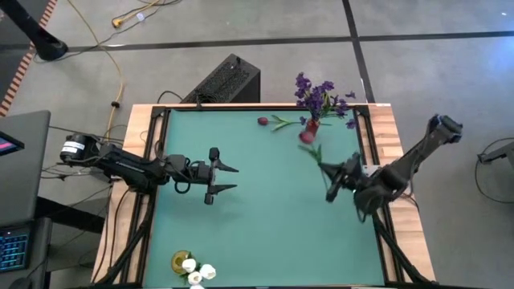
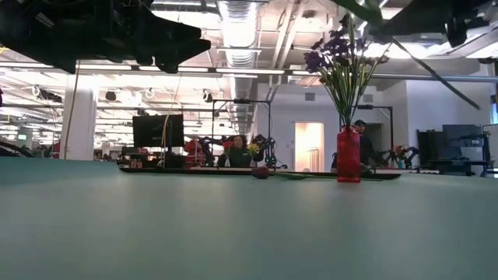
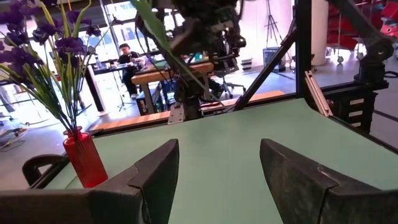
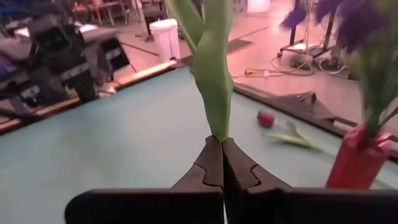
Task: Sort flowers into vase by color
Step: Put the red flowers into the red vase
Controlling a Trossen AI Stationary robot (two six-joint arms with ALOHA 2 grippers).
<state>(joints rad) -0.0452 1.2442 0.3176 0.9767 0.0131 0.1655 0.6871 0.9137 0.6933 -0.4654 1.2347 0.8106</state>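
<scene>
a: where is your right claw (image 4: 222, 163) now?
b: it is above the table (image 1: 257, 209), just short of the red vase (image 1: 312, 125), with its fingers pressed together on the green stem of a dark red tulip (image 1: 307, 137). the stem rises straight out from between my fingertips, and the bud sits close beside the red vase.

a: and the left claw (image 1: 227, 178)?
b: well away from the red vase, over the middle of the table's other half. its fingers stand apart with nothing between them.

a: what is in the red vase?
b: the purple sprigs (image 1: 321, 96), upright, their green stems bunched in its neck.

a: any flowers left lying down?
b: one more red tulip (image 1: 263, 121) lies flat on the table, beside the red vase, along the same edge. the white tulips (image 1: 197, 271) stand in a yellow vase (image 1: 181, 261) at the corner far from the red vase.
</scene>
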